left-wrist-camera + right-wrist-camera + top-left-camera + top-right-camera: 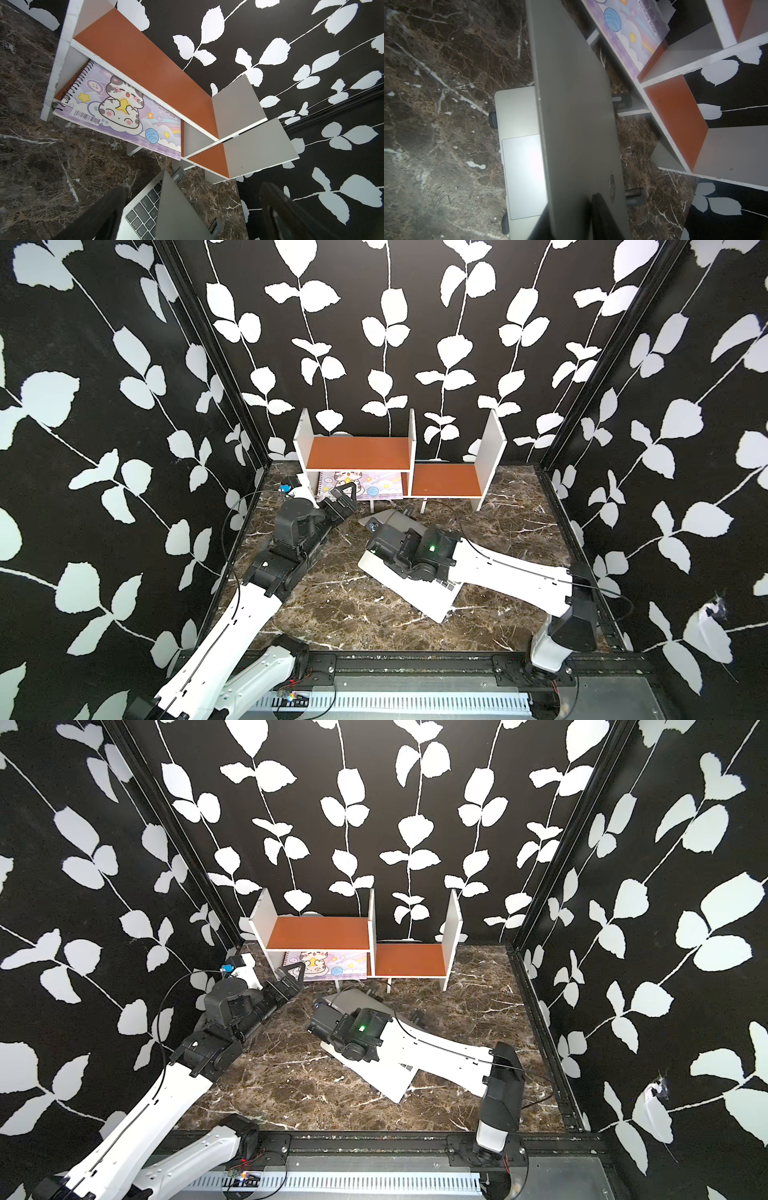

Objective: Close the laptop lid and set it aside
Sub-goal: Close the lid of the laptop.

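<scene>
Only the right wrist view shows the trackpad (523, 176) under the half-lowered lid (571, 104); right jaws' state I cannot tell. Left jaws gape; laptop (415, 597) sits before the shelf (357, 452) holding a notebook (374, 487)

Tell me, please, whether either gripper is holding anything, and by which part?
The left gripper is open and empty. The right gripper straddles the lid at its free edge, beside the apple logo; whether it clamps cannot be told.
</scene>
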Action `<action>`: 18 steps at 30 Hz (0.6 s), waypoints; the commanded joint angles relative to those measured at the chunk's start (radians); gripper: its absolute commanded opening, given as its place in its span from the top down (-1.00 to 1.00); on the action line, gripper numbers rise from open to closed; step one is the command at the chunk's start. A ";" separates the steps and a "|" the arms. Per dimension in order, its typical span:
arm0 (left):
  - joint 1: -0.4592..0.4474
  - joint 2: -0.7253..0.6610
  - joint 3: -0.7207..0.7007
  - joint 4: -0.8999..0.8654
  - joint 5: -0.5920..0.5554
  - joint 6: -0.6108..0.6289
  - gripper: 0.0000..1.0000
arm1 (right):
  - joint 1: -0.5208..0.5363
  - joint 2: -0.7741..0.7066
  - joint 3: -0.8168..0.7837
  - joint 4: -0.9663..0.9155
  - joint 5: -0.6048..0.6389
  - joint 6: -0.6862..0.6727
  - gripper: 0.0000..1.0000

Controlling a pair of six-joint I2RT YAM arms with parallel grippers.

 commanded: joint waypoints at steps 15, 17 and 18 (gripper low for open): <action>-0.003 0.022 0.006 0.127 0.223 0.002 -0.92 | 0.010 -0.338 -0.097 0.138 -0.160 -0.057 -0.21; -0.002 0.047 0.023 0.152 0.275 -0.007 -0.89 | -0.003 -0.429 -0.191 0.252 -0.210 -0.046 -0.22; -0.002 0.063 0.029 0.165 0.301 -0.014 -0.87 | -0.019 -0.470 -0.239 0.301 -0.244 -0.022 -0.23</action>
